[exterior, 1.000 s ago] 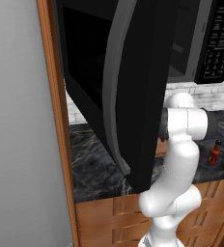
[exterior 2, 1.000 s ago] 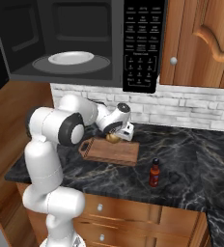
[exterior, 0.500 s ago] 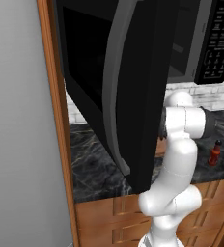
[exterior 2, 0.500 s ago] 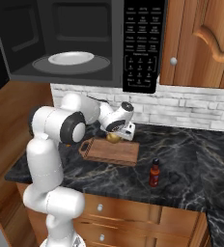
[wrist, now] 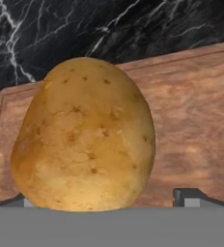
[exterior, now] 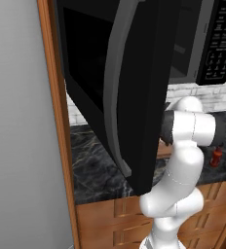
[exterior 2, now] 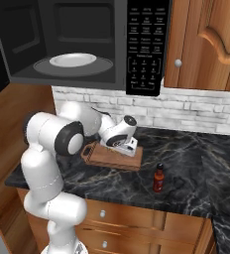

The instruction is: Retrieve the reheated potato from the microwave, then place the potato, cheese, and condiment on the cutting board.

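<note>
Centrally, potato (wrist: 85, 149) resting on cutting board (wrist: 191, 125); gripper (wrist: 109, 201) low over it, jaws spread wide, one fingertip (wrist: 193, 198) at 5 o'clock clear of potato, nothing gripped. Microwave (exterior 2: 87, 44) door swung open, white plate (exterior 2: 72, 60) inside. Condiment (exterior 2: 159, 177) upright on black counter (exterior 2: 206, 173), at 4 o'clock from board. Cheese not discernible.

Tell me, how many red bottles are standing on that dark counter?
1. The condiment bottle stands upright on the black marble counter, to the right of the cutting board and apart from it. Another could be hidden behind the open microwave door.
</note>
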